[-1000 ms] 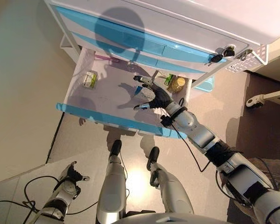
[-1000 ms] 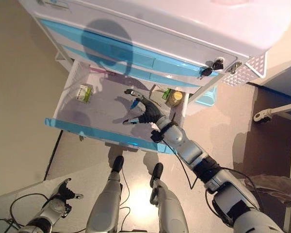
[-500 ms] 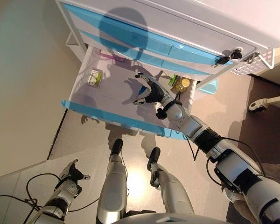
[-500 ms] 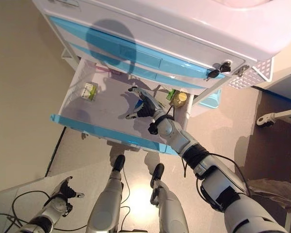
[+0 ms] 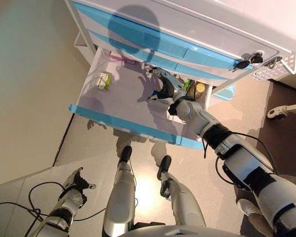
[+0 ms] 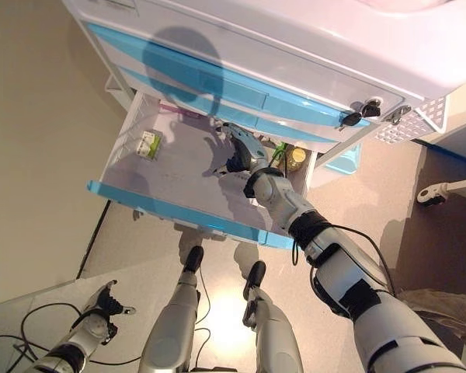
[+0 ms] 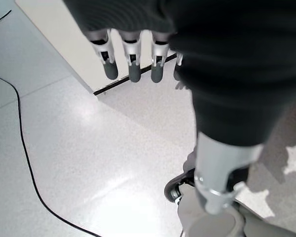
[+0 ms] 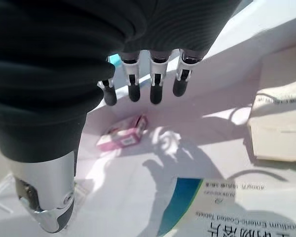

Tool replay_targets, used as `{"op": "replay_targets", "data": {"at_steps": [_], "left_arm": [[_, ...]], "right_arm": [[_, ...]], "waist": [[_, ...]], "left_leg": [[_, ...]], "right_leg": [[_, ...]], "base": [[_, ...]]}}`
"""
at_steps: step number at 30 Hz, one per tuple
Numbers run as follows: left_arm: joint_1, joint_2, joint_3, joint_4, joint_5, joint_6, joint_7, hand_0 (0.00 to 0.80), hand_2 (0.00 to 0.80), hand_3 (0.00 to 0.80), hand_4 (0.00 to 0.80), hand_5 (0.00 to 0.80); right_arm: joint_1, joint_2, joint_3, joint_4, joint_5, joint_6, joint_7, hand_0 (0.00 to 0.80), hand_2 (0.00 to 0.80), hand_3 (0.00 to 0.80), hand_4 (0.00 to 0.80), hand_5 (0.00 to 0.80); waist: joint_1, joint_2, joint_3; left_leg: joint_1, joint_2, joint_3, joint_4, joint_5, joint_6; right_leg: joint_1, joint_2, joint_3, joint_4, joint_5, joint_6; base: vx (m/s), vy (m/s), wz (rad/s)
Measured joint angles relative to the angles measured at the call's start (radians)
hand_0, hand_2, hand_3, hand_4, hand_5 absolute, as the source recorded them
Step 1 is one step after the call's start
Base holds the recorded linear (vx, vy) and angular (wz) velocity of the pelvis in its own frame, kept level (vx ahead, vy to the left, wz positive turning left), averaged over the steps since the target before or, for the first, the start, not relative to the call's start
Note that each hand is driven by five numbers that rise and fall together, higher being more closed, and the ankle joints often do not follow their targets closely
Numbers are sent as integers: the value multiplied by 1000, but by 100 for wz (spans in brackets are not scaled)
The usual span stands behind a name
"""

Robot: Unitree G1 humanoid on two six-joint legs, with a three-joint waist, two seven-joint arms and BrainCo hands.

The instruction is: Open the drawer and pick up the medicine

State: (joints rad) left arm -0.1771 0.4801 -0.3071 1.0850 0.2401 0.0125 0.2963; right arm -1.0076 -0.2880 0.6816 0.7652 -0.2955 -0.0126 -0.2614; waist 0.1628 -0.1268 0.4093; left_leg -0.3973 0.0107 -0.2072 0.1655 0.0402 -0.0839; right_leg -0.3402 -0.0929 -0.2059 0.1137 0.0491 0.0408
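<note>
The bottom drawer, white with a blue front, stands pulled out. My right hand is inside it near the back right, open, its straight fingers hovering above the drawer floor. A white-and-blue medicine box lies just below the hand, untouched. Past the fingertips a pink box lies at the back. A small green-and-white box sits at the drawer's left. My left hand hangs low by the floor, open and empty.
A yellow-lidded bottle and a green pack fill the drawer's right corner, beside a tan carton. Shut blue-fronted drawers overhang the back. Keys stick out of the lock; a white perforated basket hangs at the right.
My right hand has moved from the drawer's front middle deeper in, toward the back right. The camera has shifted slightly. The left hand stays put.
</note>
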Motion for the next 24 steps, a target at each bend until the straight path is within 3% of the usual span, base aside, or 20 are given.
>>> {"op": "replay_targets", "data": {"at_steps": [15, 24], "left_arm": [[-20, -2, -31, 32, -26, -1, 1, 0, 0, 0, 0, 0], [-22, -5, -38, 36, -27, -2, 1, 0, 0, 0, 0, 0]], "right_arm": [[-31, 19, 3, 209, -52, 23, -7, 0, 0, 0, 0, 0], [-27, 29, 38, 230, -79, 37, -4, 0, 0, 0, 0, 0]], "waist": [[19, 4, 2], [17, 6, 1]], "left_leg": [[-1, -3, -3, 2, 1, 1], [-1, -4, -3, 2, 1, 1]], "right_leg": [[0, -2, -1, 2, 0, 0], [0, -4, -1, 4, 0, 0]], "base": [[0, 0, 0], [0, 0, 0]]}}
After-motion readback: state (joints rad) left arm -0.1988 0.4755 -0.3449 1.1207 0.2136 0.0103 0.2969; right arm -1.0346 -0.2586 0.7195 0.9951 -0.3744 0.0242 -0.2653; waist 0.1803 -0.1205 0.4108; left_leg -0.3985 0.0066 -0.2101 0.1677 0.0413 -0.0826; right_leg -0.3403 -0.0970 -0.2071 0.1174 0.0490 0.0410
